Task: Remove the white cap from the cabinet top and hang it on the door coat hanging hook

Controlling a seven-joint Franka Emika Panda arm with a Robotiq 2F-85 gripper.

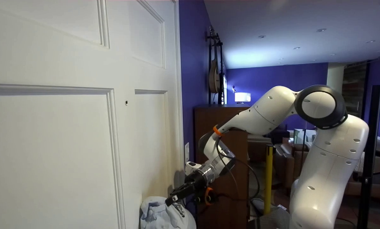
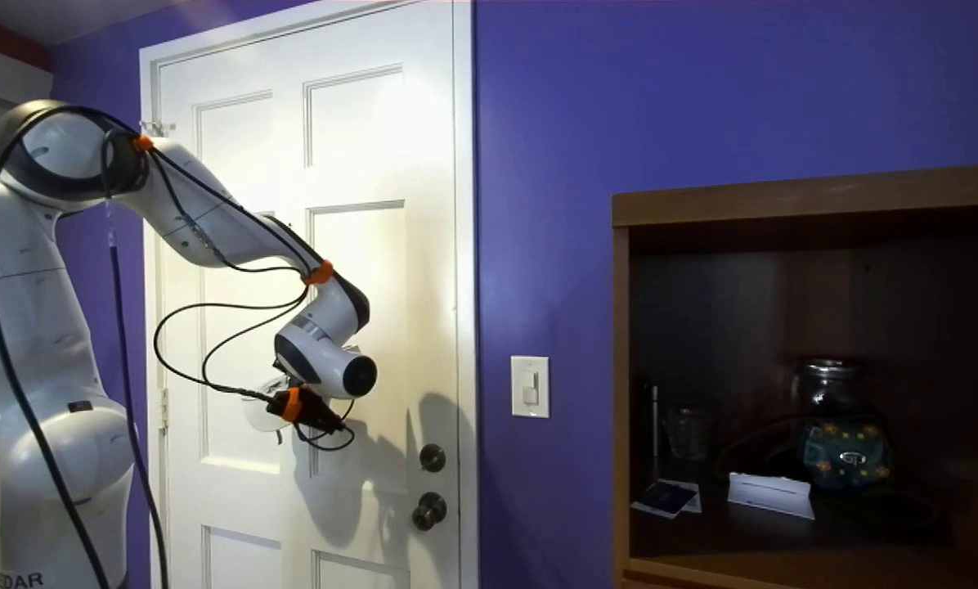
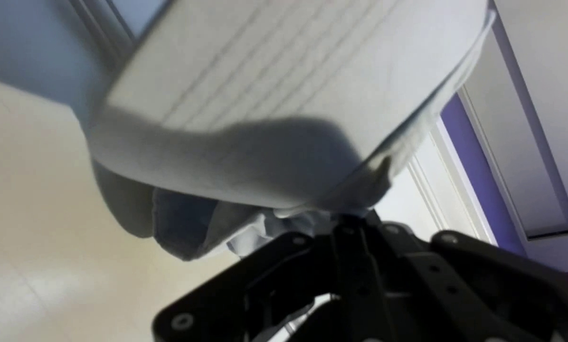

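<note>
The white cap (image 3: 265,95) fills the upper part of the wrist view, and its rear edge meets the fingertips. My gripper (image 3: 355,217) is shut on that edge. In an exterior view the cap (image 1: 159,216) hangs at the tip of my gripper (image 1: 170,201), close to the white door (image 1: 50,143), its lower part cut off by the frame. Only a pale bit of cap (image 2: 263,416) shows behind the wrist against the door (image 2: 354,123) in an exterior view. A small metal hook-like fitting (image 2: 159,128) sits at the door's upper left. The brown cabinet (image 1: 209,116) stands behind the arm.
A light switch (image 2: 530,386) is on the purple wall right of the door. Door knobs (image 2: 429,511) stick out below the wrist. An open wooden shelf (image 2: 816,192) holds a jar and a small bag. A yellow post (image 1: 268,178) and cables are near the arm.
</note>
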